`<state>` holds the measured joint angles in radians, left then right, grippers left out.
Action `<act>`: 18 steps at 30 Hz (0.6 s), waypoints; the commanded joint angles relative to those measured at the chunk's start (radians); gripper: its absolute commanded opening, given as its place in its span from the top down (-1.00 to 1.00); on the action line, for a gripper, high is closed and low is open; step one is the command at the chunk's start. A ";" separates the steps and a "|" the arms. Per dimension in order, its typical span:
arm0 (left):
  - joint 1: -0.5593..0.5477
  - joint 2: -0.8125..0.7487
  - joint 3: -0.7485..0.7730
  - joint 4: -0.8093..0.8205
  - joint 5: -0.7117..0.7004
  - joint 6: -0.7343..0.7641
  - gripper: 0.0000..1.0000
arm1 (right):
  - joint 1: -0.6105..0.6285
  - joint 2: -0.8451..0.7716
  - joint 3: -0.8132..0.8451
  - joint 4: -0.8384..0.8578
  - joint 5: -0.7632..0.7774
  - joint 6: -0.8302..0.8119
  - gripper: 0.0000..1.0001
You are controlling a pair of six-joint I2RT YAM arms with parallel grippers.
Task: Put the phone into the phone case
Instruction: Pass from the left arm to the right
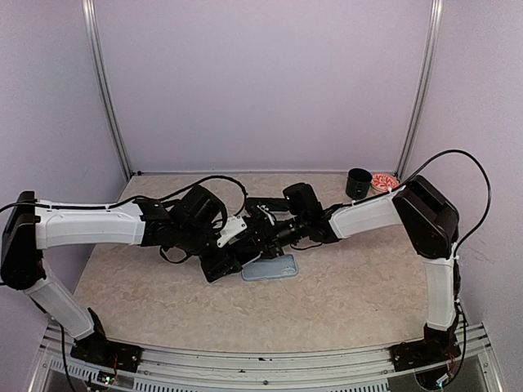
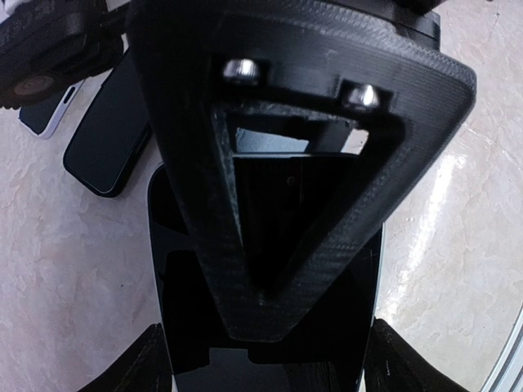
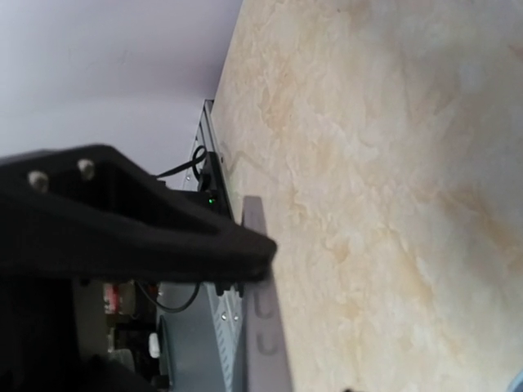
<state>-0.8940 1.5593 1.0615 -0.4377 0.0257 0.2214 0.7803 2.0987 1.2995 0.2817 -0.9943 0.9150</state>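
Note:
The phone (image 2: 270, 343) is held tilted above the table, black screen up. A pale blue rim runs round it. In the top view the phone (image 1: 271, 268) case shows pale blue at the table's middle. My left gripper (image 2: 265, 371) straddles the phone's near end, with the fingers (image 2: 143, 367) against both long edges. My right gripper (image 1: 257, 231) reaches in from the right to the phone. One of its triangular fingers (image 2: 286, 163) hangs over the screen. In the right wrist view only one finger (image 3: 163, 220) shows clearly, with the phone's edge between the jaws.
A black slab (image 2: 106, 139) with rounded corners and a white-edged device (image 2: 51, 114) lie just beyond the phone. A black cup (image 1: 358, 183) and a red-and-white dish (image 1: 384, 181) stand at the back right. Purple walls enclose the table.

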 commanded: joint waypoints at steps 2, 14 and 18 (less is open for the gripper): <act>-0.009 0.016 0.049 0.045 -0.013 0.009 -0.24 | 0.010 0.022 0.016 0.032 -0.035 0.003 0.33; -0.009 0.032 0.046 0.071 -0.021 0.010 -0.61 | 0.006 0.025 0.028 0.041 -0.053 0.002 1.00; -0.007 0.001 0.020 0.123 -0.055 -0.006 -0.96 | -0.015 0.007 0.024 0.044 -0.054 -0.002 1.00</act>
<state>-0.8986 1.5867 1.0729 -0.4038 0.0013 0.2279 0.7818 2.1155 1.3010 0.2958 -1.0134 0.9321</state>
